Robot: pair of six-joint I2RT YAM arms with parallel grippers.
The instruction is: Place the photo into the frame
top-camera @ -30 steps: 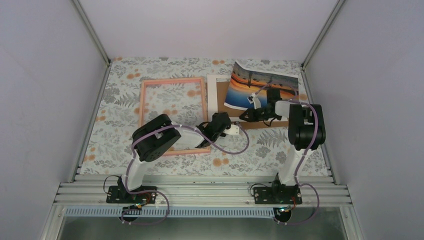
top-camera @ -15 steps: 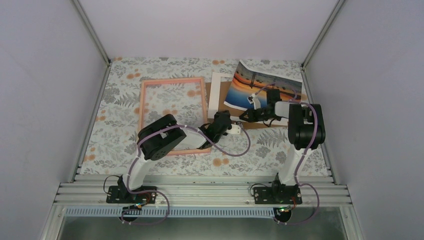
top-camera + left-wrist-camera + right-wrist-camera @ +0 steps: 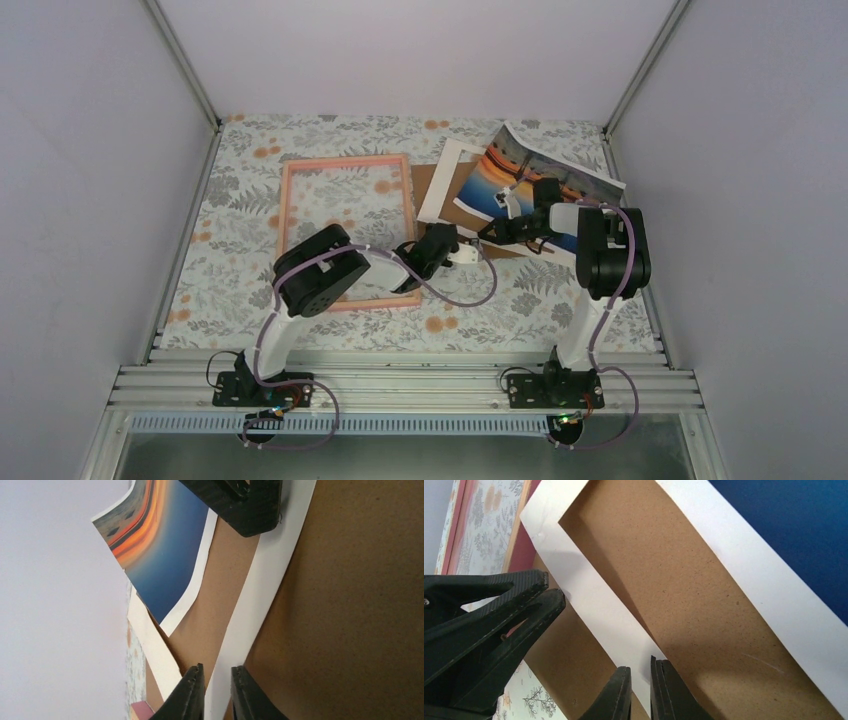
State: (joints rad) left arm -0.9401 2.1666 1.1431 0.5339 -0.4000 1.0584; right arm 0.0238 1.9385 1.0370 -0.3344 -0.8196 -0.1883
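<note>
Photo: glossy rectangular sunset print [image 3: 510,165], orange sky over blue water, sits picture-up at the far right of the floral-covered bench [image 3: 500,300]. It's draped over the mat and board, with its far edge curling up. Not in the frame yet, it's off to the right of it.
Frame: thin pink rectangular picture frame [image 3: 345,160], flat on the bench at left-centre. Its clear middle just shows the leafy bench cover. Part of the right side is hidden under the left arm [image 3: 320,275].
Mat: white card mat border [image 3: 433,190], lying skewed just beside the frame's right side, on top of the board.
Board: brown rectangular backing board [image 3: 462,190], shows through the mat's opening and pokes out a bit at the mat's left.
Left claw [image 3: 217,687]: narrow, black fingers pinched on the mat's near strip. The strip runs in a slight curve between them in the left wrist view.
Right claw [image 3: 639,685]: also narrow, clamped on that same white strip just beside the left claw, the two pointing at each other.
</note>
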